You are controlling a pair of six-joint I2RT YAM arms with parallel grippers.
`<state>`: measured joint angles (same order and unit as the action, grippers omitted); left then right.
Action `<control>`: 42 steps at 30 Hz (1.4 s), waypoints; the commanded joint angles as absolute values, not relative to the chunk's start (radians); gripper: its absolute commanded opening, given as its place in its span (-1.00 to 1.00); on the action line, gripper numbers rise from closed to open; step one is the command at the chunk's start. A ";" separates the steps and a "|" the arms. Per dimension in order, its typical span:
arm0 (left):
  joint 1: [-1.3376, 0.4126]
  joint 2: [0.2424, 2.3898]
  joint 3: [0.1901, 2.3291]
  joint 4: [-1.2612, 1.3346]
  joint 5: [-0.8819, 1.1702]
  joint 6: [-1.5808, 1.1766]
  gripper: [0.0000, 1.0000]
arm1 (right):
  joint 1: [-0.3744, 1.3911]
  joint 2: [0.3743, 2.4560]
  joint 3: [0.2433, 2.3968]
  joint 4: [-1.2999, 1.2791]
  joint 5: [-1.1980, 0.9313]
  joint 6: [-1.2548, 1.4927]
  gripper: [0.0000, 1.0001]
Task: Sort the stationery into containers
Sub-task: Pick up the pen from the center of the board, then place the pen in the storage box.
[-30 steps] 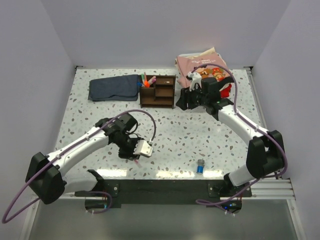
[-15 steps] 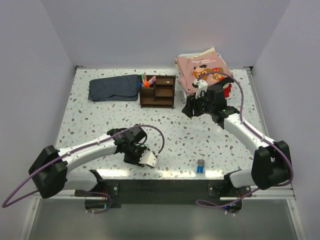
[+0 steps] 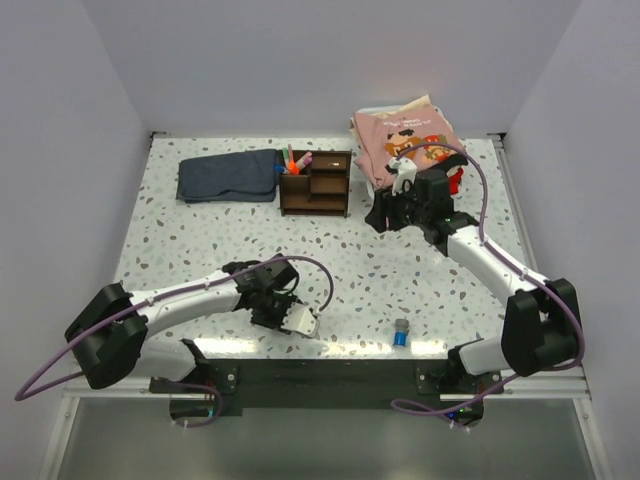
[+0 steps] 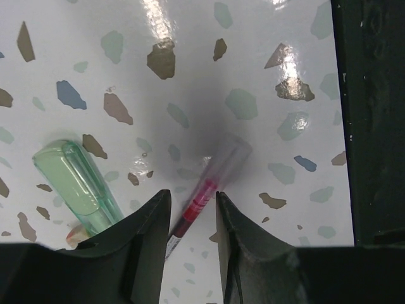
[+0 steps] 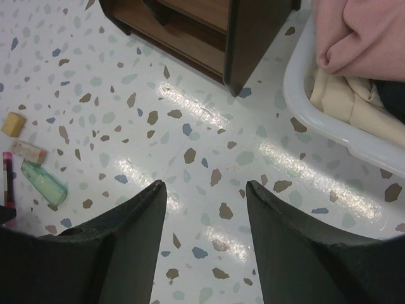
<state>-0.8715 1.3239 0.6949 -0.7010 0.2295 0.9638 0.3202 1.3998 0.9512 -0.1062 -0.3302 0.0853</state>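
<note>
Pink-bodied pen point(image 4: 201, 193) lies on the counter point(image 4: 190, 50) at the near edge, slanting 7 to 1 o'clock between the left tool's point(image 4: 190, 199) parted fingers point(image 4: 147, 240), seemingly not yet pinched, the organiser point(image 3: 316, 182) far off at 12.

From above, the left gripper point(image 3: 305, 325) covers whatever lies under it. Seen from its wrist, the pink pen point(image 4: 201, 201) runs down between the fingers and its near end is lost behind them, while its clear cap end is smeared soft. The green eraser point(image 4: 76, 180) loses its near end behind a finger. From the right wrist, the organiser point(image 5: 253, 31) is cut by the top edge and the white bin point(image 5: 329, 126) by the right. The pens point(image 3: 293, 160) standing in the organiser are too small to count.
</note>
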 commanded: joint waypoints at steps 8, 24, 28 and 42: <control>-0.876 1.315 0.627 -0.649 0.164 1.022 -0.23 | 0.316 1.431 0.966 -0.052 -0.328 0.084 0.15; -0.876 1.407 0.594 -0.620 0.227 1.071 -0.84 | 0.318 1.437 0.954 -0.058 -0.308 0.069 0.16; -0.874 1.410 0.759 -0.718 0.326 1.072 -1.00 | 0.314 1.439 0.974 -0.086 -0.298 0.055 0.16; -0.519 1.674 1.836 -0.849 0.865 0.745 -1.00 | 0.276 1.447 1.028 -0.135 -0.288 0.046 0.16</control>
<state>-0.6823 1.6348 1.7596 -0.9398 0.6308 0.9527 0.2825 1.4353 0.9833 -0.1280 -0.3012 0.0490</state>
